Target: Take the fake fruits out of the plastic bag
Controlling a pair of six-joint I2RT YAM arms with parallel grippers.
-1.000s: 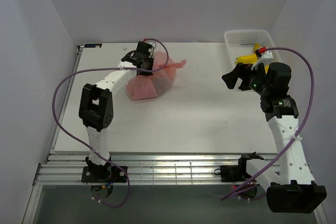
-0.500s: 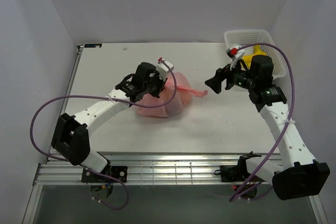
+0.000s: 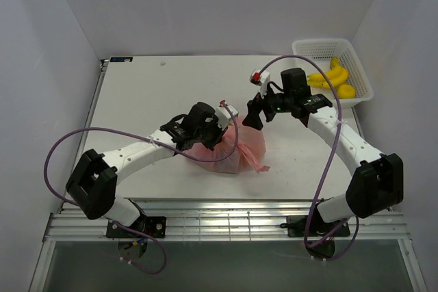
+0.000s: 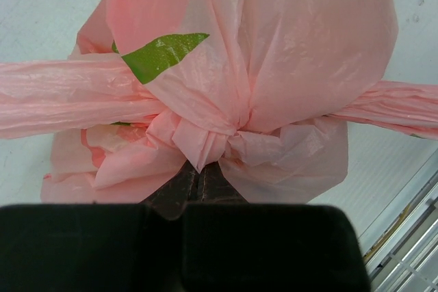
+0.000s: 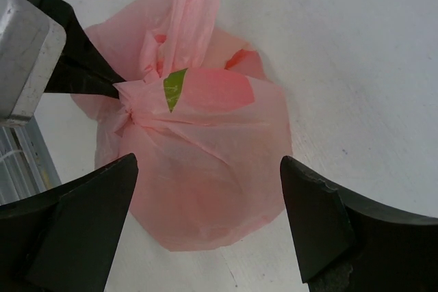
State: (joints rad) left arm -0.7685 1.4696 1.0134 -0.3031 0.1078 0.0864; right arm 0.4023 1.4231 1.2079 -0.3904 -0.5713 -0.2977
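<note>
desk: start on the left. what have you got?

op: my left claw (image 3: 220,126) is squeezed tight, its tips pinching the knot of the pink bag (image 3: 239,154) from the bag's 10 o'clock side. in my left wrist view the two fingers (image 4: 174,196) meet right under that knot, with a tie handle running off to each side.

desk: and the bag itself?

op: it sits on the counter (image 3: 150,94), near the middle, a little toward the 6 o'clock edge. it's tied shut and bulging, and one loose handle trails off at 5 o'clock. a green leaf print shows on it. the fruits inside i can't make out through the plastic.

desk: right side?

op: my right claw (image 3: 252,117) is spread wide, holding nothing, hanging just off the bag's 1 o'clock. from its wrist camera the bag sits between the two fingers, touching neither as far as i can tell.

desk: anything further right?

op: a white basket (image 3: 301,49) at the counter's 2 o'clock corner, with a banana bunch (image 3: 328,76) in it.
</note>
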